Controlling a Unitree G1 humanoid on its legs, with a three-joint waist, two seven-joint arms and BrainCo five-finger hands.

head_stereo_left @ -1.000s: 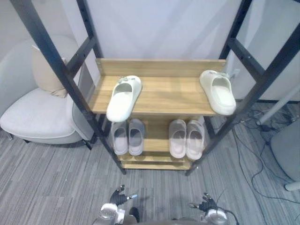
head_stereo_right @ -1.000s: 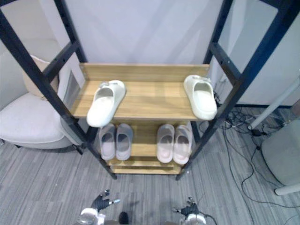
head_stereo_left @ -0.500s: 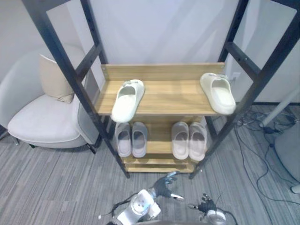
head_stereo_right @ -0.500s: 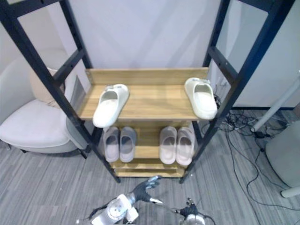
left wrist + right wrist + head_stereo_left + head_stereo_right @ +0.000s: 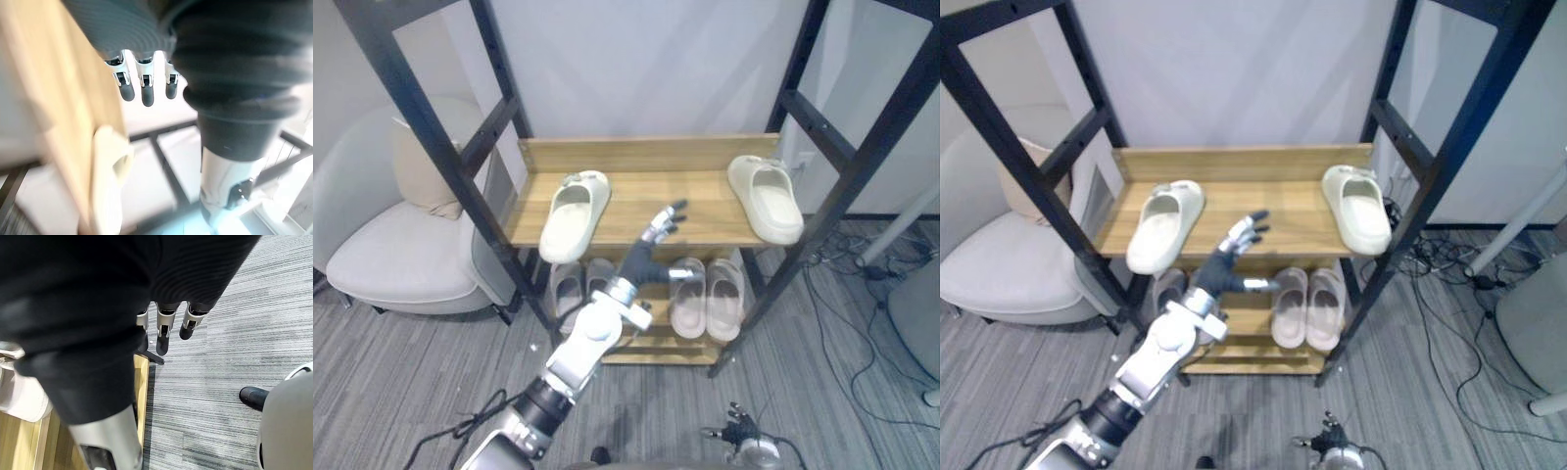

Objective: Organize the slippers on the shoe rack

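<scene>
Before upper shelf [image 5: 690, 191] — left hand [image 5: 642, 258], fingers spread, empty, between cream slipper [image 5: 574, 213] and its mate [image 5: 766, 199]; right hand [image 5: 736, 440] low, relaxed.

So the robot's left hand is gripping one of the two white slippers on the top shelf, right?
Not quite. The left hand grips nothing: its fingers are spread open in the air in front of the top shelf, between the two white slippers. The left eye view shows this. The left slipper and the right slipper both lie untouched on the shelf.
</scene>
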